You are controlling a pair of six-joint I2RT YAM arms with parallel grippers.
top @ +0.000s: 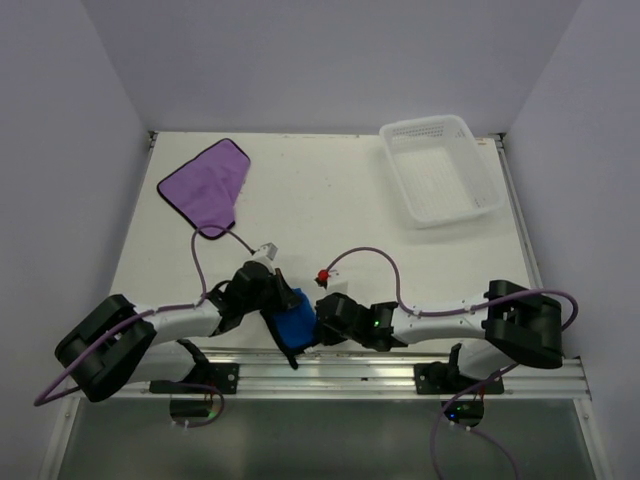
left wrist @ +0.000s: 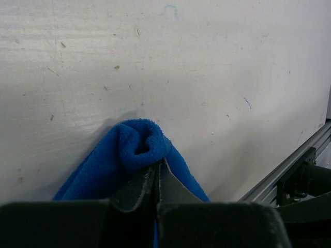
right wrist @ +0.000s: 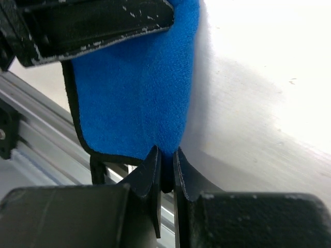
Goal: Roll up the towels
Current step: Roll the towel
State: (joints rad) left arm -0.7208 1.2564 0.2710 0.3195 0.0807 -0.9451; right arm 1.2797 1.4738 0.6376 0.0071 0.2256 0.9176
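We judge the task barely started: left jaws and right jaws clench the blue towel (top: 296,325), partly rolled, while the purple towel (top: 207,185) lies spread on the counter (top: 330,210).

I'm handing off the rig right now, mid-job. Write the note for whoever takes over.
Grippers: left gripper shut on a curled corner of the blue towel; right gripper pinching its hem.
Things: blue towel held between them near the table's front edge; purple towel flat, far left; basket far right.
Done: blue towel's roll started.
To do: finish rolling the blue towel, roll the purple one.
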